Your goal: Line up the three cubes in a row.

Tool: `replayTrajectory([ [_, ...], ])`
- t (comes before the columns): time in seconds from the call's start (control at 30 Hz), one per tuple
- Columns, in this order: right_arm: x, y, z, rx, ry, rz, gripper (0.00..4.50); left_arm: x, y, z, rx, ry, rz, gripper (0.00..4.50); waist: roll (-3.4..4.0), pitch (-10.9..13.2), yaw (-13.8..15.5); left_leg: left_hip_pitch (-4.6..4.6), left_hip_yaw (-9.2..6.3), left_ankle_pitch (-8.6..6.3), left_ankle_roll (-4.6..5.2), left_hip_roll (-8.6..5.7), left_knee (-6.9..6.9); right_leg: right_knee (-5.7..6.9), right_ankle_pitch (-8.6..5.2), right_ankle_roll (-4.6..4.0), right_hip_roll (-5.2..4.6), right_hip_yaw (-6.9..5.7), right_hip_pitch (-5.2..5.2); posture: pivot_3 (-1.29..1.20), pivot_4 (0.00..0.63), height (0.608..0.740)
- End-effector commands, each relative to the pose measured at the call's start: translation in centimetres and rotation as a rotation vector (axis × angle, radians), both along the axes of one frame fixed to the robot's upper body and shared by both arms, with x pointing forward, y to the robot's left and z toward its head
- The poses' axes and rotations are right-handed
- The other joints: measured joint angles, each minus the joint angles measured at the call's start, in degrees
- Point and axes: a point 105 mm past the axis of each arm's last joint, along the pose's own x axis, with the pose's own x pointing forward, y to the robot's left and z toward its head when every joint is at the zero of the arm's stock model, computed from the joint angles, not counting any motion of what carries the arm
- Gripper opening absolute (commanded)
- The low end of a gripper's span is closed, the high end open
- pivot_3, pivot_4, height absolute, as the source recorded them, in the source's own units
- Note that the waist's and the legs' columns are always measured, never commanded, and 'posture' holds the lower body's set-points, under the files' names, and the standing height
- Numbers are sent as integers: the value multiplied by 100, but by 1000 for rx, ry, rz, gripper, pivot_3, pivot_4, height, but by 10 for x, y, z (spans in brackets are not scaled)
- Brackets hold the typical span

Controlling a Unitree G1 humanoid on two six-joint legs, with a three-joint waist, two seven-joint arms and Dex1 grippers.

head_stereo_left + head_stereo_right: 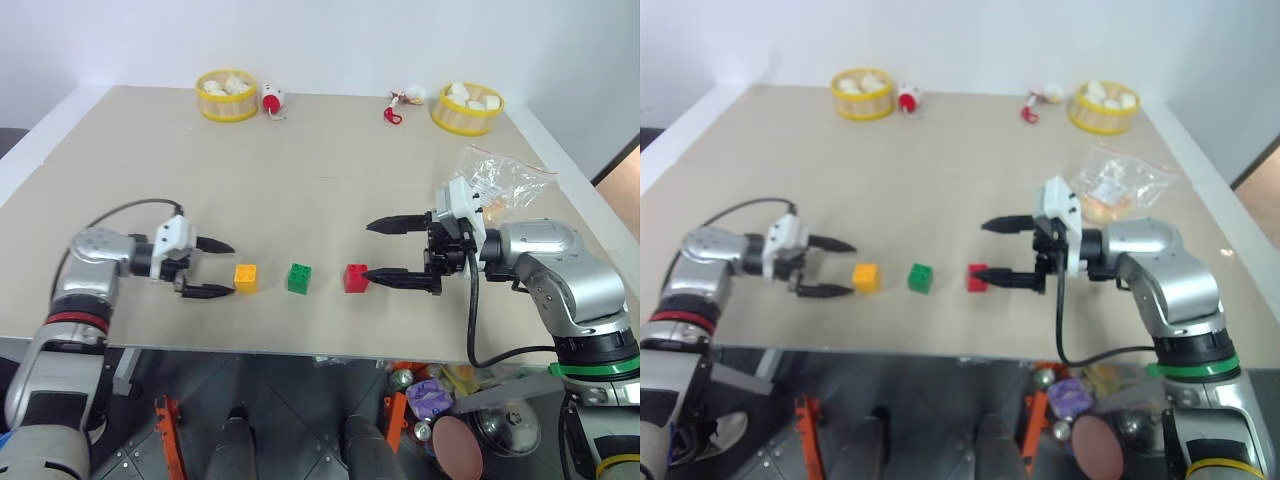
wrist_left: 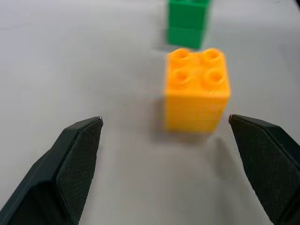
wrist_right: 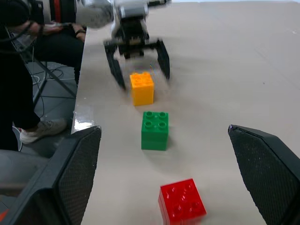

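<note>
Left arm, silver and grey with a black cable looping off it, reaching in from the left, forearm low over the tabletop, wrist bent toward the right. Left gripper (image 1: 211, 268) of two black fingers pointing right and slightly down, fingers spread wide, nothing between them. Right arm, silver with a green band near the elbow, coming in from the right, wrist bent toward the left. Right gripper (image 1: 383, 251) pointing left, nearly level, its two black fingers (image 3: 77, 173) standing wide apart, empty.
</note>
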Motion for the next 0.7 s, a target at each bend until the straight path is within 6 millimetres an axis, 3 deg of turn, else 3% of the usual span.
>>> replayTrajectory([
  [0.03, 3, -12, 20, 3, -67, -14, 4500, -18, 22, 20, -31, 11, 27, 4457, 0, 0, -5, 0, 0, 2, -2, 1, -8, 0, 0, 0, 0, 0, -4, 0, 150, 740],
  [0.13, 9, -24, 25, -23, -83, -37, 4500, -48, 30, 31, -36, 92, 23, 4457, 1, 1, -16, 0, 2, 6, -9, 4, -40, 4, -13, 5, 0, 1, -13, 0, 150, 740],
  [0.2, 17, -30, 29, -29, -104, -72, 4500, -57, 32, 36, -57, 110, 51, 4457, 3, 2, 10, 0, 2, 6, -11, 4, -49, 6, -24, 1, 0, -2, -18, 0, 150, 740],
  [0.3, 43, -47, 40, 1, -167, -224, 4500, -51, 43, 47, -168, 63, 244, 4457, 4, 3, 17, 0, 5, 3, -15, 4, -40, 6, -27, -6, 0, -7, -13, 0, 150, 740],
  [0.4, 61, -56, 43, 70, -183, -369, 4500, -32, 58, 49, -260, -6, 536, 4457, 1, 1, 9, 0, 7, 0, -21, 4, -31, 2, -26, -12, -2, -6, -13, 0, 150, 740],
  [0.5, 63, -56, 22, 121, -127, -465, 4500, -23, 73, 53, -421, -64, 800, 4457, -1, 0, 7, 2, 7, 3, -17, 4, -26, 2, -21, -20, -2, -5, -12, 0, 150, 740],
  [0.7, 58, -61, -26, 204, -13, -684, 4500, -40, 62, 35, -607, -59, 988, 4457, -5, -2, 15, 0, 7, 13, -8, 3, -32, 3, -18, -8, -1, -5, -5, 0, 150, 740],
])
